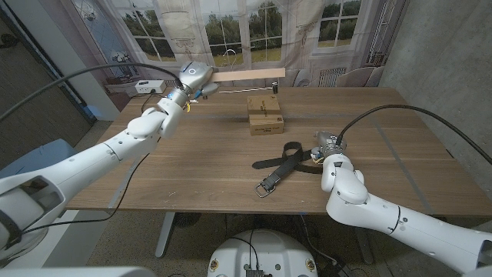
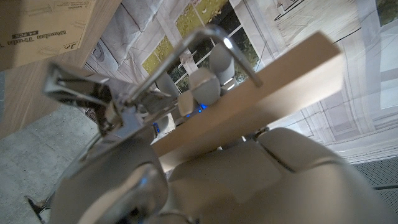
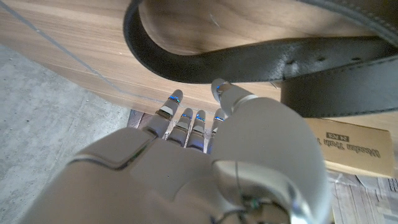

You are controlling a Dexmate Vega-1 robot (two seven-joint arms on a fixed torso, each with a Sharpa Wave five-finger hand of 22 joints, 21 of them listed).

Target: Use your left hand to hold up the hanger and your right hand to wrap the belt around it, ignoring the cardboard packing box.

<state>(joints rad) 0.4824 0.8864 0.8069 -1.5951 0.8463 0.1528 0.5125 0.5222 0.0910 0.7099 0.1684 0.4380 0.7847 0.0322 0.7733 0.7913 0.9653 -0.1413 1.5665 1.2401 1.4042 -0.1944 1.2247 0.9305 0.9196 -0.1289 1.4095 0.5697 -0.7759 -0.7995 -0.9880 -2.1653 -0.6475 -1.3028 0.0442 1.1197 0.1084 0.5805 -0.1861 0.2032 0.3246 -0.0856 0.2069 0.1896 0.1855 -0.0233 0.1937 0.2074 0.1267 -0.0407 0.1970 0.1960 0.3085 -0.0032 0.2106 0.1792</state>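
The right hand [image 1: 329, 150] sits low over the worktop [image 1: 192, 165] on the near side of the cardboard box [image 1: 265, 115], right against the black belt [image 1: 286, 163]. In the right wrist view its fingers [image 3: 186, 118] are open, apart and pointing at the belt's loop [image 3: 249, 59]; a fingertip appears to touch the strap, but whether anything is actually gripped I cannot tell. The belt lies slack on the wood, its metal buckle [image 1: 265, 188] at the end nearest the robot and its loop beside the right hand, all nearer than the box.

The box stands near the worktop's middle. Beyond it and toward the robot's left, the left hand [image 1: 192, 77] is raised above the far edge, clamped on the wooden hanger [image 1: 250, 74], whose bar stretches level above and behind the box. The left wrist view shows the bar [image 2: 261, 99] and metal hook [image 2: 211, 37] just past the closed hand [image 2: 249, 180].
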